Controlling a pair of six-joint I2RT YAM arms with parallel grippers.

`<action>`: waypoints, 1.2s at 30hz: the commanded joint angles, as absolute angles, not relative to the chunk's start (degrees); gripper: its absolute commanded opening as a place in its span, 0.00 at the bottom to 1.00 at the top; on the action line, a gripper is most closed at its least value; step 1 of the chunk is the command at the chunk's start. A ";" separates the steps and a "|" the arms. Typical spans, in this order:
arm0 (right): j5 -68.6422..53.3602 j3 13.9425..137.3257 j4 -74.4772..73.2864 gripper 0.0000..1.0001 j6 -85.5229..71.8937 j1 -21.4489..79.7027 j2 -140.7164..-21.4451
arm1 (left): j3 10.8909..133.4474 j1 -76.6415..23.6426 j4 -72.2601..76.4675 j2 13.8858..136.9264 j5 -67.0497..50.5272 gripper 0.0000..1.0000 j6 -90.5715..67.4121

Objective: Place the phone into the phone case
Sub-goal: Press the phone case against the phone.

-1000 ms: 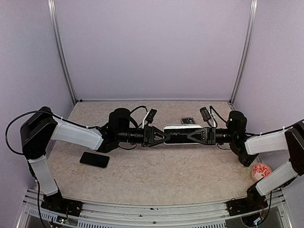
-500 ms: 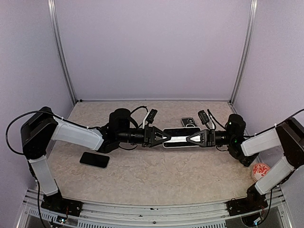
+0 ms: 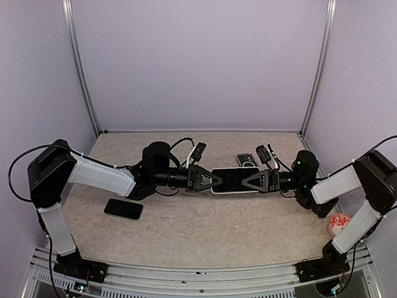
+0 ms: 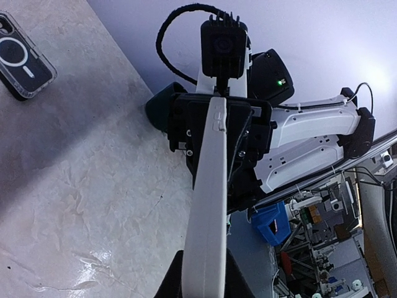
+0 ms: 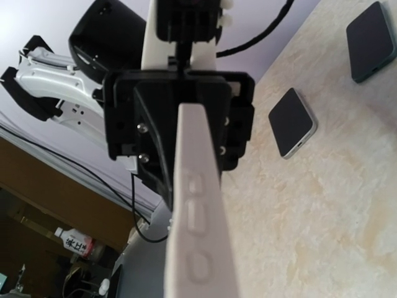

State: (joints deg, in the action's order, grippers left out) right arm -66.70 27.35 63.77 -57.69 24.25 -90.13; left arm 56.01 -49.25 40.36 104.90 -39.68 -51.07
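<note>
**Both grippers clamped on the case, held end to end in mid-air**

The left gripper (image 3: 213,180) is pinching one short end of the phone case (image 4: 205,205) with its jaws squeezed tight. The left wrist view is showing its dark fingers (image 4: 169,289) hugging the pale edge at the bottom of the frame. Across from it, the right gripper (image 3: 248,180) is doing the same at the opposite end, closed down hard on the shell. The two arms are facing each other nose to nose, with the case bridging the gap between them.

The case is hanging lengthwise above the table (image 3: 205,236), touching nothing but the fingers. From overhead it is showing a dark face framed by a pale rim, which looks like the phone (image 3: 232,180) sitting inside. Whether it is pressed fully home, I can't tell from here. Both wrist cameras are catching the shell edge-on as a thin whitish strip, and the right wrist view is picking out raised button bumps (image 5: 195,239) along it.

Moving outward, a cased handset (image 3: 247,159) is lying flat on the tabletop just behind the held case, its ring mark facing up. Well off to the left, near the left arm, a black phone (image 3: 123,208) is lying flat. The right wrist view is also catching another dark phone (image 5: 372,40) farther out on the surface. At the right edge, a red-and-white disc (image 3: 341,223) is sitting beside the right arm.
</note>
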 commanded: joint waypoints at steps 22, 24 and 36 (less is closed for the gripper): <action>-69.96 30.50 56.28 0.48 -51.55 23.20 -88.88 | 55.05 -48.78 40.24 101.60 -40.23 0.00 -48.65; -69.77 30.50 54.32 0.49 -50.36 22.52 -88.21 | 54.89 -48.78 40.20 101.52 -40.24 0.00 -48.61; -67.08 31.90 47.34 0.43 -45.59 21.09 -87.21 | 54.93 -49.04 41.31 103.03 -41.72 0.00 -48.93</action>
